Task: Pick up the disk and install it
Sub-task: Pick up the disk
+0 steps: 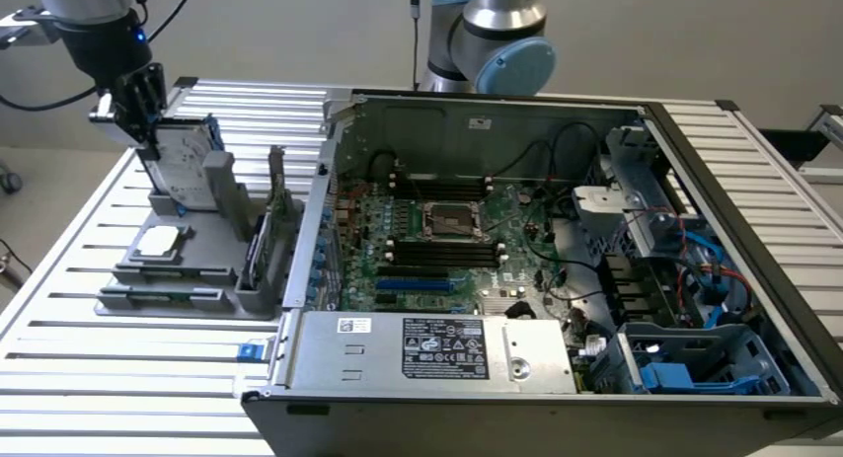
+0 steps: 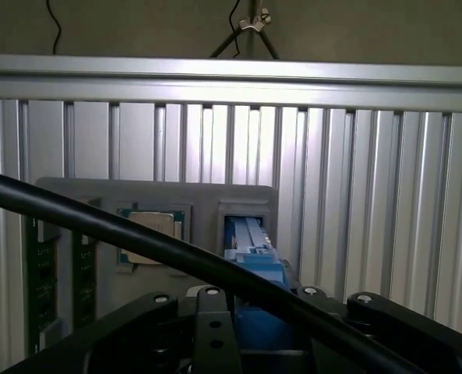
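Seen in the exterior view at ten o'clock, the black gripper (image 1: pixel 149 141) of the robot arm hangs low over the disk (image 1: pixel 192 171), a flat silver-grey hard drive in a blue plastic carrier. The disk stands on edge in a slot of a grey plastic fixture block (image 1: pixel 197 269). In the wrist view the carrier's blue top edge (image 2: pixel 250 249) lies just beyond the gripper, in line with its middle. Whether the gripper has pinched the disk or merely brackets it cannot be told.

A small square silver processor chip (image 1: pixel 158 242) lies flat on the same block, toward six o'clock from the disk. The block rests on a slatted aluminium table (image 1: pixel 79 378).

From the centre to three o'clock stands an open black computer case (image 1: pixel 737 151), its green motherboard (image 1: pixel 435 250) exposed. Along the case's six o'clock edge sits a long grey metal power-supply box (image 1: pixel 395 373). Its black sticker (image 1: pixel 445 341) carries white print and symbols, apparently a rating label, too small to read. No brand name is legible anywhere.

A thick black cable (image 2: pixel 98 226) crosses the wrist view in front of the block.
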Tool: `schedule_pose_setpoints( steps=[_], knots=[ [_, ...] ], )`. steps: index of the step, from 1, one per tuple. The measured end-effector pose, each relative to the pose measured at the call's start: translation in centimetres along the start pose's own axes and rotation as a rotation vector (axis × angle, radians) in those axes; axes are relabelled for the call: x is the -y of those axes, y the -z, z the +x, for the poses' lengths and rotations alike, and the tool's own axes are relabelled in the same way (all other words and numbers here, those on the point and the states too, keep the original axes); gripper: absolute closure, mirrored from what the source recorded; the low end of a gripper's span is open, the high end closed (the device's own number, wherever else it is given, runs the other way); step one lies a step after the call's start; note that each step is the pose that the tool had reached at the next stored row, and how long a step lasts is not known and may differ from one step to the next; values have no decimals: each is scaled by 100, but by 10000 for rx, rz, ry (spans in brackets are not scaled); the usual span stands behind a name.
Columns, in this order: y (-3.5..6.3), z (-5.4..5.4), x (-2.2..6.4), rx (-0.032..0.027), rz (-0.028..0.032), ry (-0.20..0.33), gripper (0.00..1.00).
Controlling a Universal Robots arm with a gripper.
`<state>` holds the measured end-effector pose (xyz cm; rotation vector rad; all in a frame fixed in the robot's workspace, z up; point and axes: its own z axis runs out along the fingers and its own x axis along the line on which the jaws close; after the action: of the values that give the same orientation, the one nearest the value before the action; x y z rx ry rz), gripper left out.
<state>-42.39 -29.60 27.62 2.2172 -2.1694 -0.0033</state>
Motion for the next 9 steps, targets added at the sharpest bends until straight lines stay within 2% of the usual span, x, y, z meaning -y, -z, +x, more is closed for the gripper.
schedule_pose_setpoints(
  steps=[9],
  knots=[
    [-1,23,0,2,0,-61,67]
  ],
)
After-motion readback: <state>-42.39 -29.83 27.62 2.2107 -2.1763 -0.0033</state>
